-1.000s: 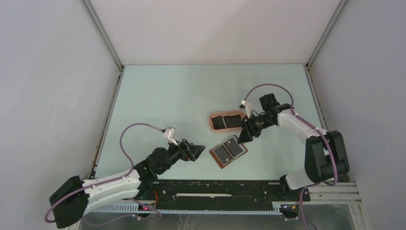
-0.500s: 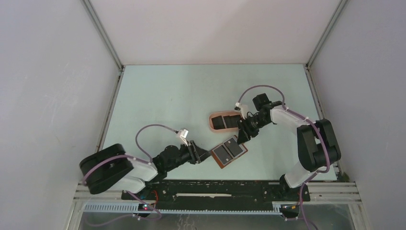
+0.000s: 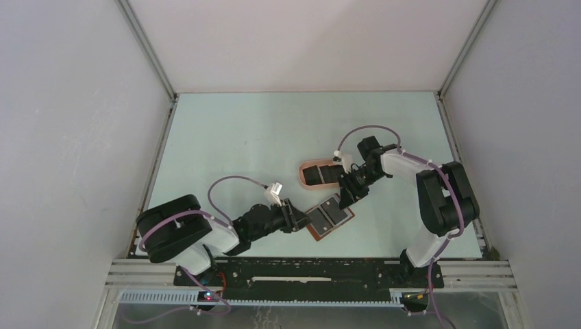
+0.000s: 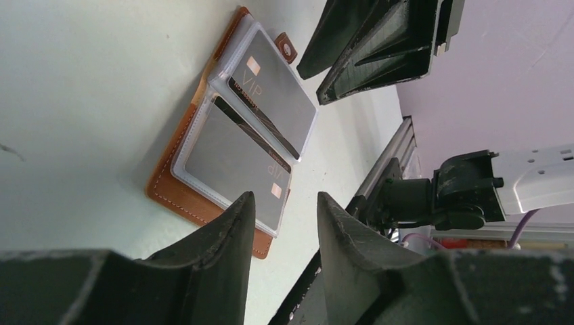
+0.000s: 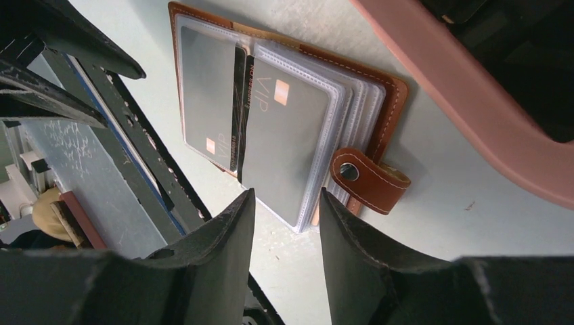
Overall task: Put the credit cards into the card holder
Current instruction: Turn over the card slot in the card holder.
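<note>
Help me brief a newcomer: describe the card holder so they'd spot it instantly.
On the pale green table, look front-centre, just in front of the pink oval tray. The card holder lies open there: the only brown leather item, with a snap tab and clear sleeves showing grey VIP cards.

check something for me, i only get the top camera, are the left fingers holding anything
Observer: No. The left wrist camera shows the left gripper open, with nothing in the gap.
Operator: and the right one
Observer: The right gripper is open and empty too, going by its own wrist camera.
Operator: is the wallet loaded at all
Observer: The wallet lies open, and two grey cards marked VIP are already in it, one on each side.
</note>
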Controlling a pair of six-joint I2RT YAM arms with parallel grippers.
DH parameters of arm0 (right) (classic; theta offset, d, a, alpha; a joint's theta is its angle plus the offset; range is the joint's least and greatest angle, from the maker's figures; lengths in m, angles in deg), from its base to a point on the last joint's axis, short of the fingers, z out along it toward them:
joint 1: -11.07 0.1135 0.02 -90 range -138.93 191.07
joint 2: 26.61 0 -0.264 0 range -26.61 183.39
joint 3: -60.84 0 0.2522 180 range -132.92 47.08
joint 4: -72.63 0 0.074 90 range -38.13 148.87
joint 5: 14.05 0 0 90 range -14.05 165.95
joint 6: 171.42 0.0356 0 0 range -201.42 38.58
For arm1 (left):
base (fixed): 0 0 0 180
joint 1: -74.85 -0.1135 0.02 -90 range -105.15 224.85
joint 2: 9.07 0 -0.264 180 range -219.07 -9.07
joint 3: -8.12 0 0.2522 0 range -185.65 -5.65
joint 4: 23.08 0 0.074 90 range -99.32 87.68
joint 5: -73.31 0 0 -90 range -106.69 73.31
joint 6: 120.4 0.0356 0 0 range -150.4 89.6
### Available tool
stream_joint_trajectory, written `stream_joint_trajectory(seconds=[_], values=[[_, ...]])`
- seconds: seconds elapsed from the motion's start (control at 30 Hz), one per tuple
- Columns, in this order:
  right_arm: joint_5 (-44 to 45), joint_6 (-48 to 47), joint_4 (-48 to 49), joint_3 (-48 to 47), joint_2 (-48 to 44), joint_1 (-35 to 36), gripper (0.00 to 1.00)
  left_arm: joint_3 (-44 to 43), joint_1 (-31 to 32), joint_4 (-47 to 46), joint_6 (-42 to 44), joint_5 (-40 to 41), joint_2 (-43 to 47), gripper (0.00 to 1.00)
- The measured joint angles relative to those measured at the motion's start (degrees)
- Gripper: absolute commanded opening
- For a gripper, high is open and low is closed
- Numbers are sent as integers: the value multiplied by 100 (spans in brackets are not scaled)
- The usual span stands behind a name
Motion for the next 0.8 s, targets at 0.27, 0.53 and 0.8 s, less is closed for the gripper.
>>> stream_joint_trajectory(seconds=[0.27,0.53,0.8], values=[[-20,4,-155,-74,201,149,44,-304,160,911,50,251,197,45],[-332,11,-291,-155,289,345,44,-315,162,1316,70,339,227,47],[-789,42,-354,-164,417,358,44,-350,162,1364,107,337,227,52]])
